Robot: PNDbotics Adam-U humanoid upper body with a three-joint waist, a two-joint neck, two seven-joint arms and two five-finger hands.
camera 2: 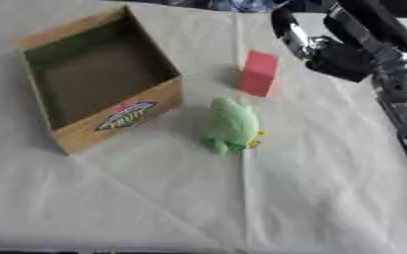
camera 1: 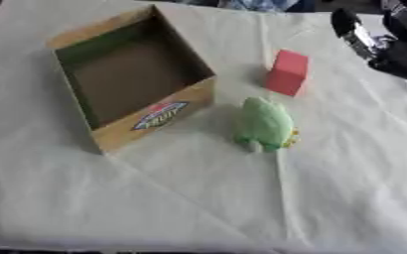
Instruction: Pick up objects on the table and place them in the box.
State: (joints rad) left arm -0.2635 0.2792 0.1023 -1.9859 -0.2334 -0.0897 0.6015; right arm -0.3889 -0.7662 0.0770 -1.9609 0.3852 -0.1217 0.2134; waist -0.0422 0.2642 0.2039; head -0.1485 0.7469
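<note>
An open cardboard box point(camera 1: 159, 115) with a fruit label on its front wall stands at the left, and its inside looks empty. A red block point(camera 1: 287, 73) stands upright to the right of the box. Just in front of the block lies a green soft toy point(camera 1: 264, 124) with small yellow bits at its lower edge. My right hand point(camera 2: 339, 57) hovers at the upper right, above and to the right of the red block, apart from it. Its fingers point(camera 2: 292, 31) reach out fairly straight and hold nothing. My left hand shows in neither view.
A pale creased cloth point(camera 1: 198, 198) covers the table, with wide free room in front and to the right of the toy. My right forearm point(camera 2: 402, 99) runs down the right edge. Dark shapes lie beyond the far table edge.
</note>
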